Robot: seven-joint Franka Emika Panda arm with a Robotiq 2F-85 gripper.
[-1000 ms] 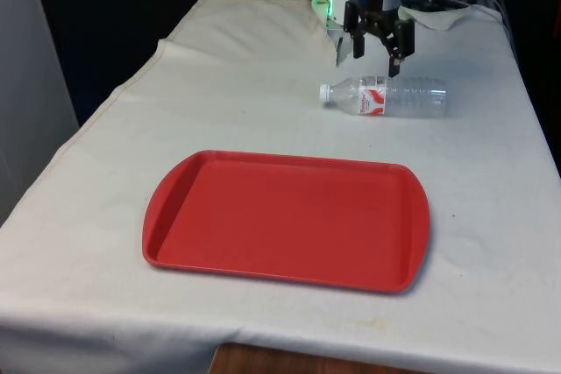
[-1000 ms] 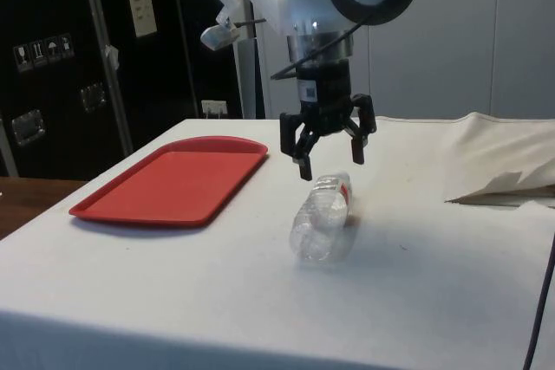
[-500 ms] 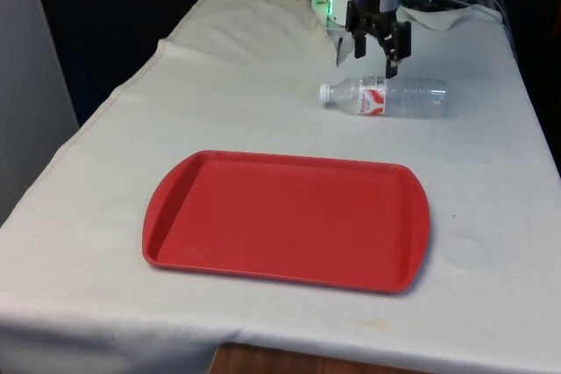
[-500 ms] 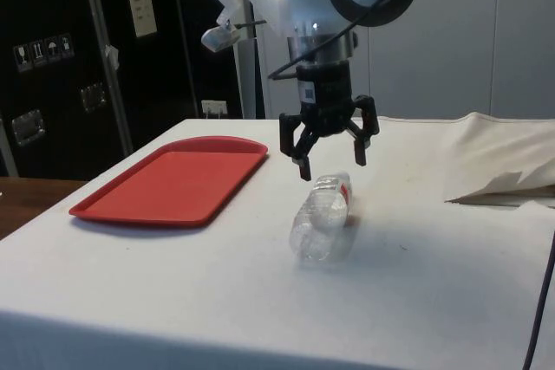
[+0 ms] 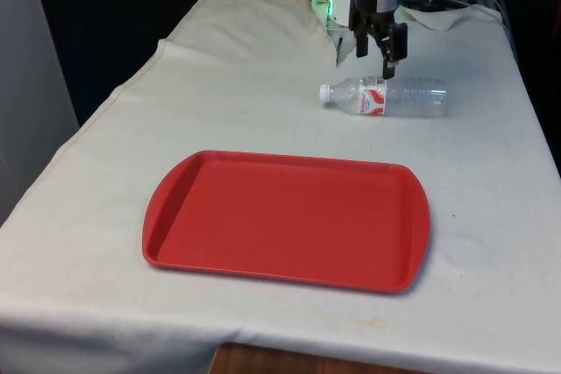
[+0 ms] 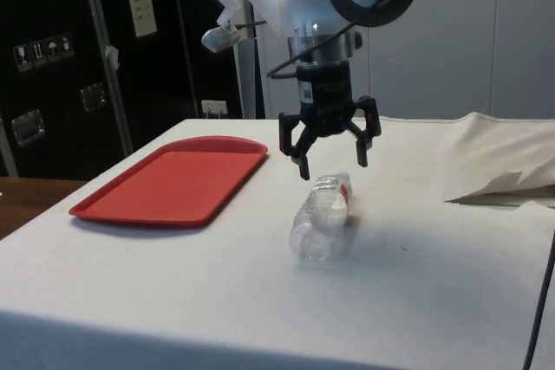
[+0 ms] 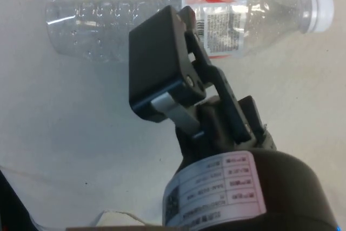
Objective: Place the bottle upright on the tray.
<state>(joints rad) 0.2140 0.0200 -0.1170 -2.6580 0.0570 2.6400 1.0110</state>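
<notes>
Hovering above the table, the gripper (image 6: 330, 160) points downward with its fingers spread apart and nothing held between them. It is positioned over the bottle (image 5: 387, 95), clear of it and not touching. The bottle is clear plastic with a white cap (image 5: 325, 92) and a red-and-white label (image 7: 214, 17); it lies on its side on the white cloth (image 5: 219, 85) at the far end of the table, cap pointing to the front view's left. The red tray (image 5: 285, 219) sits nearer the front camera, well apart from the bottle, with nothing on it.
</notes>
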